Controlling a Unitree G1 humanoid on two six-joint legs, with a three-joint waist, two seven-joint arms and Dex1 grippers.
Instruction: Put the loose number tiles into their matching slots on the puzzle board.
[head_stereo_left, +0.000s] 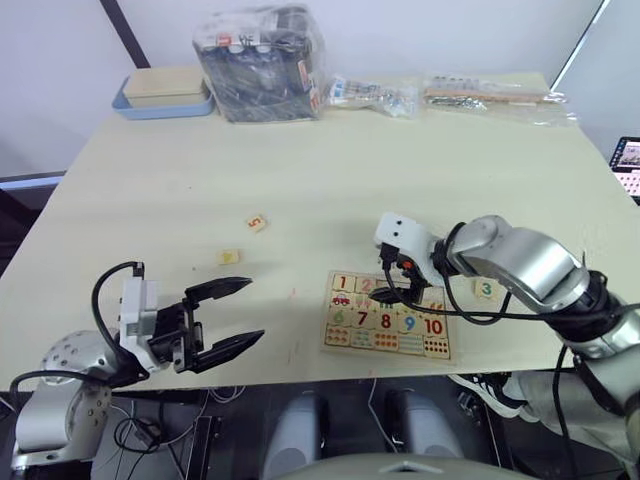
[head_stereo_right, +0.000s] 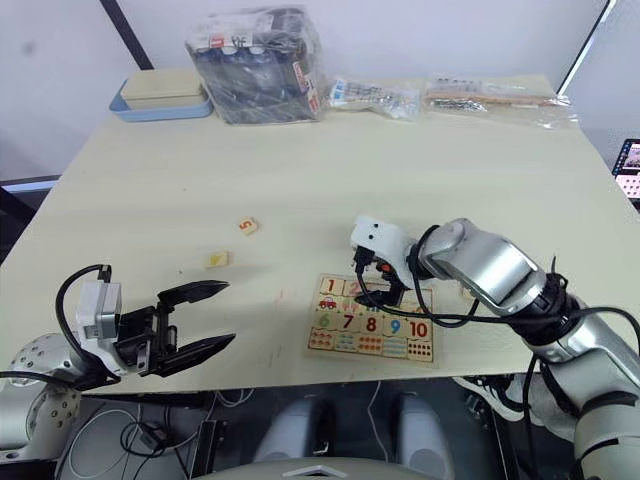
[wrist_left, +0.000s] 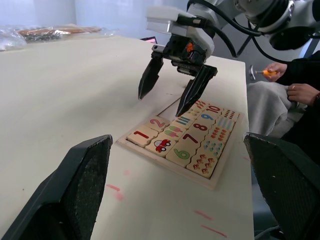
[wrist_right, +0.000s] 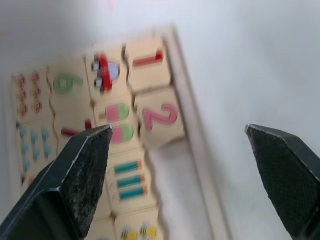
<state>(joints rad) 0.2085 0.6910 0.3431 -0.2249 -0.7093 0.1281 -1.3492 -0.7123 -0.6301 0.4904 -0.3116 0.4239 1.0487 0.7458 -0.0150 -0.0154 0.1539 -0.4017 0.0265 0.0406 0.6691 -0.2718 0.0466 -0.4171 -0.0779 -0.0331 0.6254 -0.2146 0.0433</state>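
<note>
puzzle board (head_stereo_left: 388, 320): pale matt wood | table (head_stereo_left: 300, 180): smooth matt | bags (head_stereo_left: 262, 62): glossy clear plastic

The two head views look forward and down from above the table (head_stereo_left: 300, 180). They show almost the same scene, from its near edge to the far edge.

The left wrist view looks low along the table surface, between the spread fingers of the left gripper (wrist_left: 185, 195). Beyond these fingertips it faces the puzzle board (wrist_left: 182, 145) and the right gripper (wrist_left: 172, 95) over it.

The right wrist view looks down at a slant, very close on the board (wrist_right: 125, 130) between its own fingers. All four views share the board.
</note>
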